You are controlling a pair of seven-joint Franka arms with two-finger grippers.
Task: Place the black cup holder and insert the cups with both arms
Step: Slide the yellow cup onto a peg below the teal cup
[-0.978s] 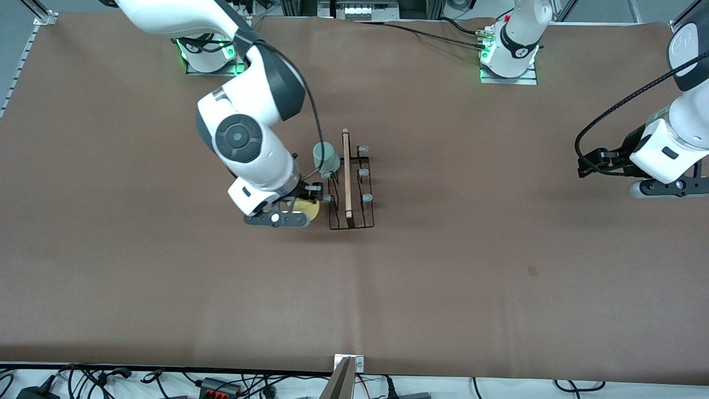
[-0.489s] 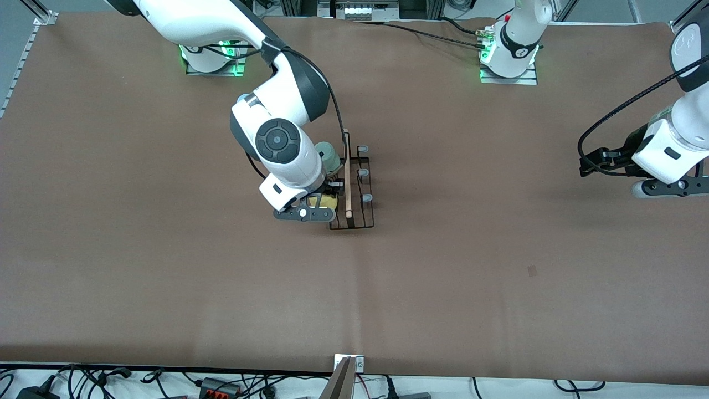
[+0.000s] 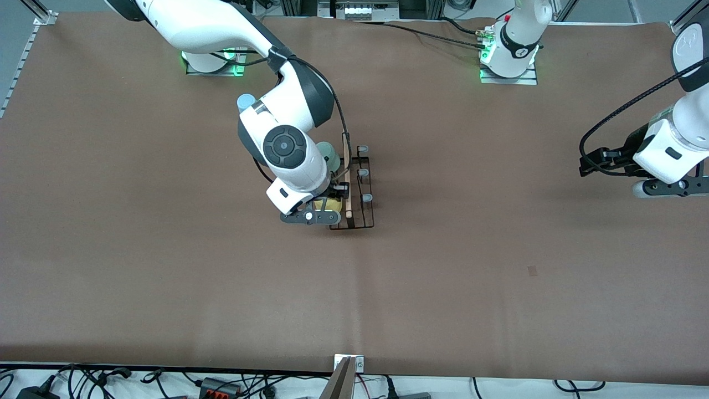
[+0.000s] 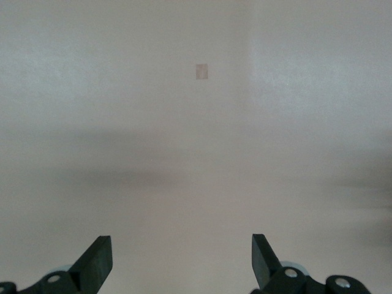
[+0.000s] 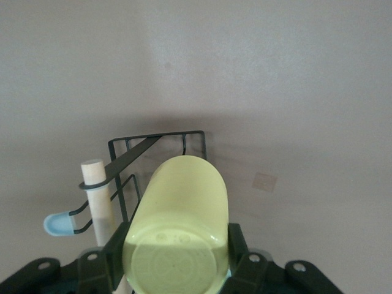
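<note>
1. While I look through the right wrist view, I see the right gripper (image 5: 177, 257) clamped on the small yellow tapered plastic cup (image 5: 177, 226), one black finger (image 5: 240, 251) pressed to each side of it near its flat closed base.
2. That yellow cup lies tilted in the grip, its base toward the wrist camera and its long axis running away from the camera toward the wire frame and the table.
3. From the front view I place this gripper (image 3: 327, 208) over the thin black wire cup holder (image 3: 354, 221), at the end of it nearer the front camera, on the side toward the right arm's end of the table.
4. My holder stands on the brown table (image 3: 476, 288) near its middle, its light wooden rod handle (image 3: 347, 177) running lengthwise from the robots' bases toward the front camera.
5. I count three pale grey-blue pegs (image 3: 365, 198) uncovered on the side toward the left arm.
6. One pale green plastic cup (image 3: 330, 156) sits on the holder, farther from the front camera than the yellow one and partly hidden by the right arm.
7. Off at its own end of the table the left arm waits, its gripper (image 4: 182, 260) spread wide and empty above bare tabletop.
</note>
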